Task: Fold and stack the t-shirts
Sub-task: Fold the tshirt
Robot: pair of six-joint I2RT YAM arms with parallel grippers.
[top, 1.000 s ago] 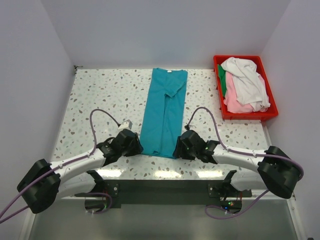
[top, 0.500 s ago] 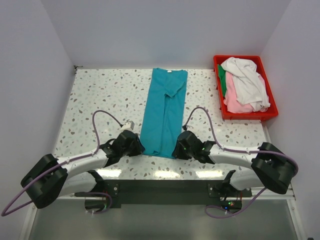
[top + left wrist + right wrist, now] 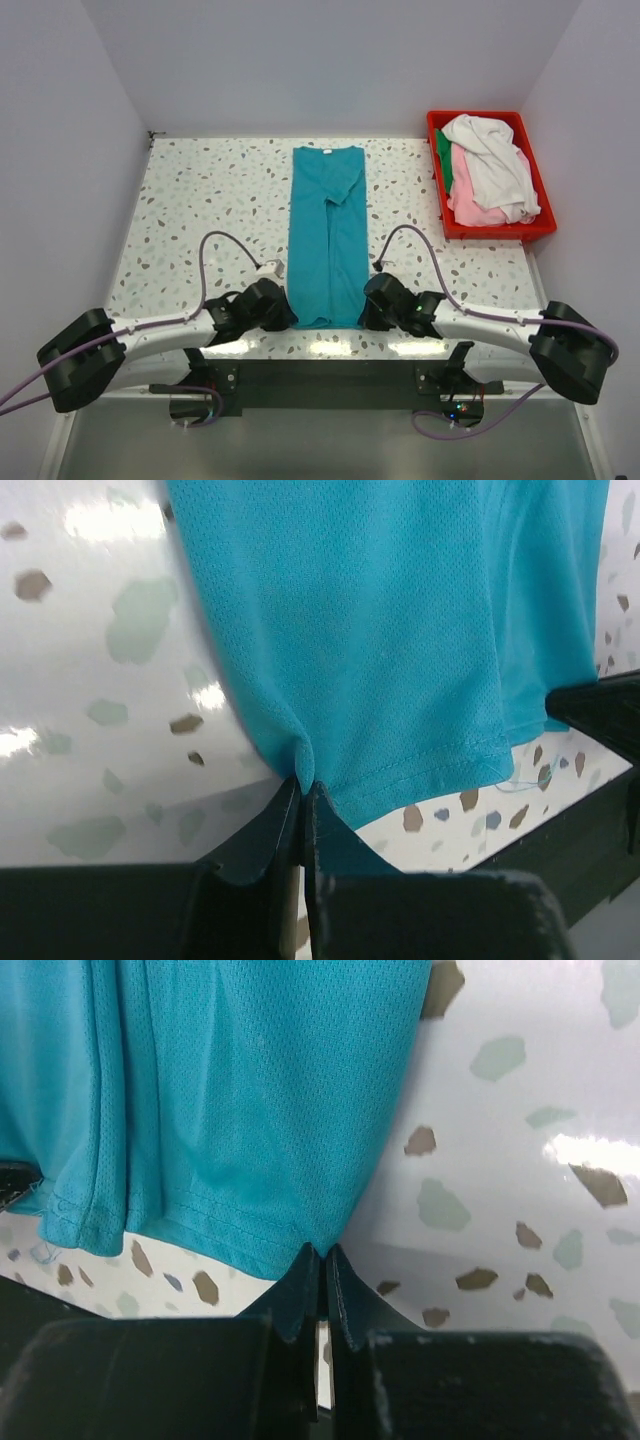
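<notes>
Both jaws clamp the stitched hem of a teal mesh t-shirt — seemingly folded.

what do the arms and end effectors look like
Two slim white arms with bulky black joint housings: left arm, right arm. A lilac cable loops along each. The left end effector and right end effector are black, with flat fingers tapering to thin tips.

Speckled table: teal t-shirt, red bin
</notes>
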